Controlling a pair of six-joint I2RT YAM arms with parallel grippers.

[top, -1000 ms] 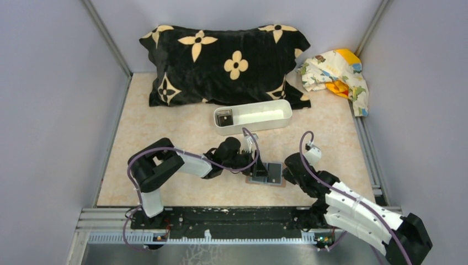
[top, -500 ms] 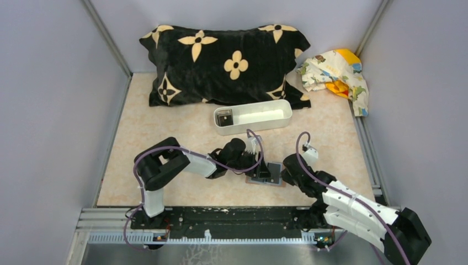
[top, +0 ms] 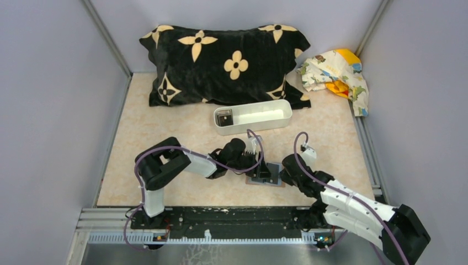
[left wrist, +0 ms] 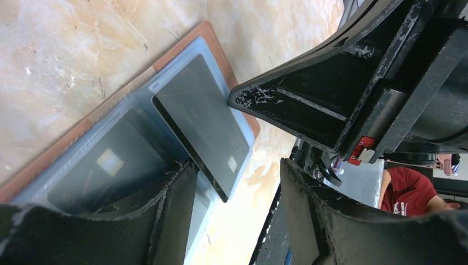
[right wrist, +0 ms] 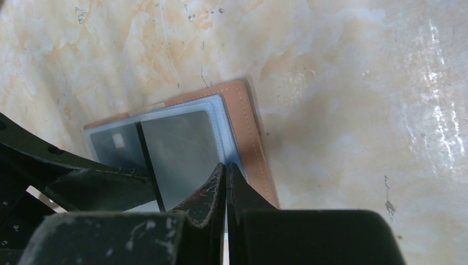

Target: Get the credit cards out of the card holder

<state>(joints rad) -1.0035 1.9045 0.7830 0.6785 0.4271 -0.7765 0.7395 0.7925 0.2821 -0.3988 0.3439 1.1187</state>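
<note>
**A:** Which step is this?

**B:** Mid-extraction, I'd say. The card holder [top: 266, 175] lies open on the tabletop [top: 165, 127] between the two arms, blue inside up. One dark card [left wrist: 201, 124] sits askew over its right half and looks partly out of its slot. A second card with a chip [left wrist: 105, 171] sits in the left pocket.

**A:** And the hands?

**B:** The left hand [left wrist: 237, 171] is released. Its fingers are apart with the askew card's end between them, not pinched. The right hand [right wrist: 226, 171] is clenched on nothing, its tips down on the holder by the brown rim, which I judge is pinning it.

**A:** Next move?

**B:** Close the left fingers on that free end, then draw the card out along the slot while the right pins the holder. A thin, flat card slips easily.

**A:** Anything in the way?

**B:** Mostly the two hands, which are crowded close together. The white tray [top: 254, 117] lies beyond, well apart, with something dark in its left end. The pillow [top: 226, 63] and patterned cloth [top: 336, 72] lie at the back.
</note>
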